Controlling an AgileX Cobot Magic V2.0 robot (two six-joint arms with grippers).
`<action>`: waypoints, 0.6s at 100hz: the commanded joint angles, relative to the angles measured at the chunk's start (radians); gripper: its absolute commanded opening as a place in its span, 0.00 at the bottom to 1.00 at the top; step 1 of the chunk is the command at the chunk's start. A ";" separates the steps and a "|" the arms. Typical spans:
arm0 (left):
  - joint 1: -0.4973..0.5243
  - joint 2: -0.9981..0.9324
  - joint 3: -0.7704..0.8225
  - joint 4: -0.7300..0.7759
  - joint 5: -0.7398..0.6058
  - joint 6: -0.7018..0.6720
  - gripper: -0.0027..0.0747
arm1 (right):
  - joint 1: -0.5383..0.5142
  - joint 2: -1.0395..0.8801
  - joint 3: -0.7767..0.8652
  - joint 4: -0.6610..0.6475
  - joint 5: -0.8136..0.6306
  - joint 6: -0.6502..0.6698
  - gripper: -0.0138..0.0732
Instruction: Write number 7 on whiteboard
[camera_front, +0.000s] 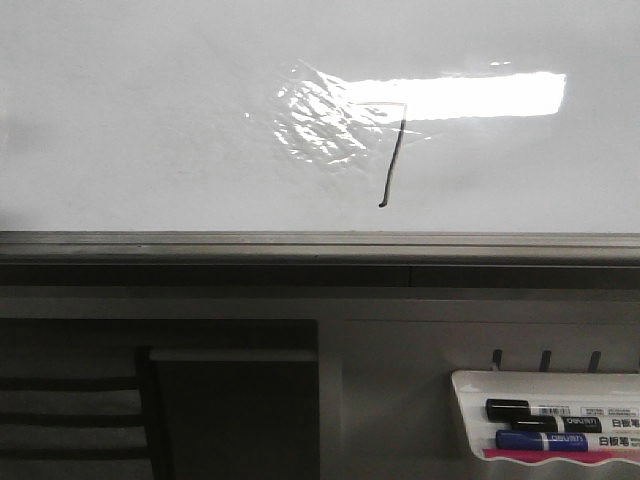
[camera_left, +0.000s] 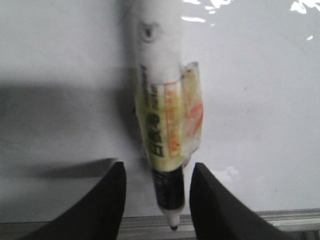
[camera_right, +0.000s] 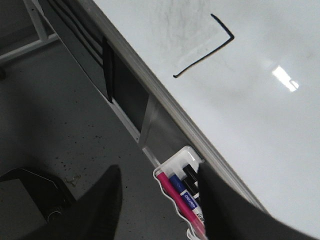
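left gripper (camera_left: 156, 200): clamped on marker (camera_left: 167, 145), tip off whiteboard (camera_front: 150, 120) | right gripper (camera_right: 160, 205): fingers apart, holding nothing | 7 (camera_front: 392, 150) drawn

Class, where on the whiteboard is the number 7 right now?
In the front view, the number 7 sits right of the whiteboard's centre, beside the wrinkled shiny patch, above the grey rim.

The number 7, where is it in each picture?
Front view: the number 7 is on the whiteboard, right of middle, beside the shiny patch.
Left wrist view: not visible; a marker fills the middle.
Right wrist view: the 7 lies near the top.
Shared landmark: the whiteboard's grey rim.
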 joint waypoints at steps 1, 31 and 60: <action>0.002 -0.025 -0.035 -0.019 -0.023 -0.009 0.46 | -0.007 -0.007 -0.016 0.015 -0.062 -0.001 0.52; 0.002 -0.120 -0.120 0.040 0.194 -0.009 0.44 | -0.007 -0.045 -0.047 0.013 -0.003 0.020 0.52; 0.002 -0.387 -0.109 0.115 0.312 -0.005 0.44 | -0.007 -0.113 -0.056 -0.217 0.028 0.543 0.52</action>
